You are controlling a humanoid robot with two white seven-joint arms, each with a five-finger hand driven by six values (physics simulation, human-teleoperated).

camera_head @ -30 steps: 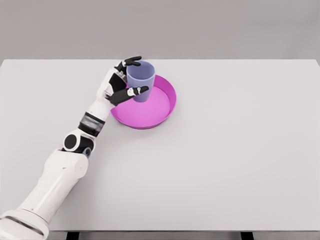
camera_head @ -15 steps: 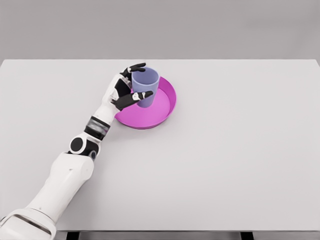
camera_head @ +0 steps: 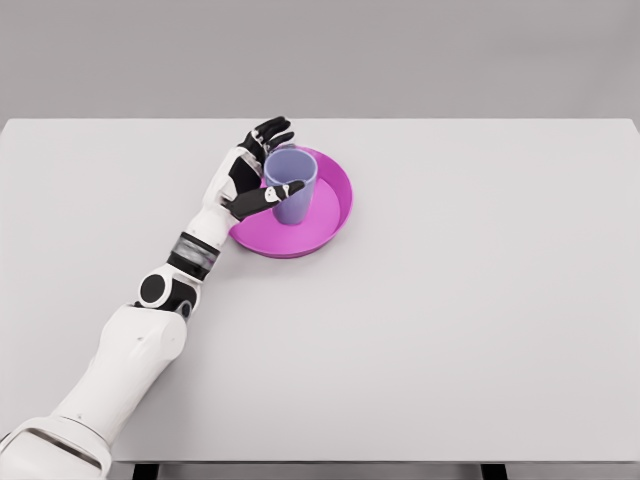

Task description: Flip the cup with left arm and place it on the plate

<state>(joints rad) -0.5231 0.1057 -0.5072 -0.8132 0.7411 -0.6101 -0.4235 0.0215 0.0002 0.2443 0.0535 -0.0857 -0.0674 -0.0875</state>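
Note:
A lavender cup (camera_head: 294, 192) stands upright, mouth up, inside the magenta plate (camera_head: 328, 214) on the white table. My left hand (camera_head: 270, 160) is at the cup's left side. Its fingers (camera_head: 272, 131) are spread and lifted off the rim behind the cup. The thumb (camera_head: 278, 190) still reaches across the front of the cup wall; whether it touches the wall is unclear. The left arm stretches in from the lower left corner. My right arm does not show.
The white table (camera_head: 460, 300) extends wide to the right and front of the plate. Its far edge runs just behind the plate, with a grey wall beyond.
The cup came down from above the plate's back part onto the plate floor, moving slightly right. The fingers then spread away from the cup.

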